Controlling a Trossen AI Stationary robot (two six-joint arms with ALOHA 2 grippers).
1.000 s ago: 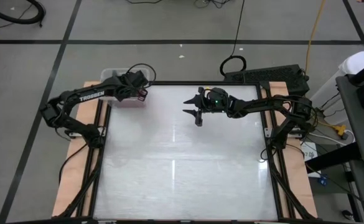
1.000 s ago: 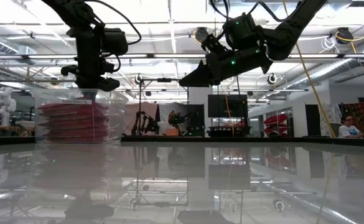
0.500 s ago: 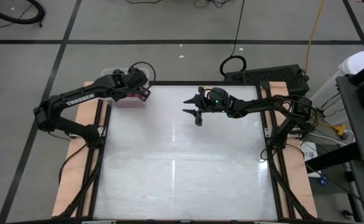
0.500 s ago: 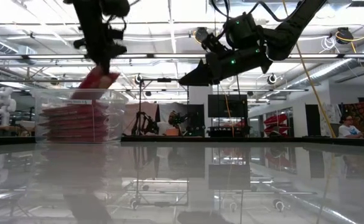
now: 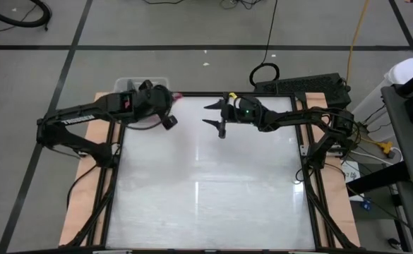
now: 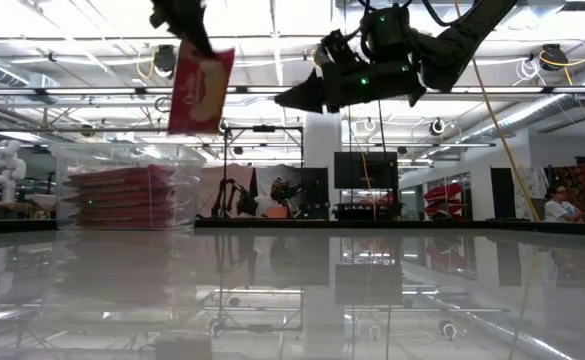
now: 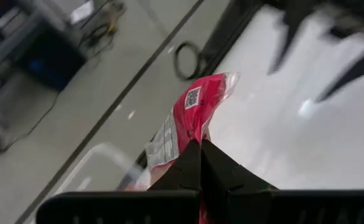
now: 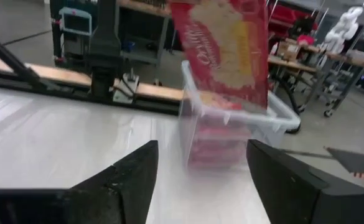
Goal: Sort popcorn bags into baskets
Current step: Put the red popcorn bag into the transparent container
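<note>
My left gripper [image 6: 187,22] is shut on one red popcorn bag [image 6: 200,90], high above the table beside the clear bin [image 6: 122,190]. The bag [image 8: 222,46] shows its cream popcorn picture in the right wrist view and its white print with a code square [image 7: 191,115] in the left wrist view. The bin [image 5: 139,86] stands at the table's far left corner and holds a stack of several red bags [image 6: 117,195] lying flat. My right gripper [image 5: 217,116] is open in the air over the table's far middle, its fingers [image 8: 126,180] pointing at the held bag. My left gripper pinches the bag by its top end [image 7: 190,138] between the two shut fingers [image 7: 200,165], coming from above. The bag hangs below the fingers, nearly upright with a slight tilt, lifted clear of the bin and the table [image 6: 194,52].
The white glossy table [image 5: 206,190] lies bare from the middle to the near edge. A black frame [image 5: 114,162] edges it. A dark device [image 5: 301,86] and cables sit past the far right corner. A person [image 6: 562,205] sits far off in the room.
My left gripper has risen out of the bin with one bag and moved toward the table's right, toward the right gripper. The bag, first low among the stack, then tilted at the bin's rim, now hangs clear above it. My right gripper has risen slightly.
</note>
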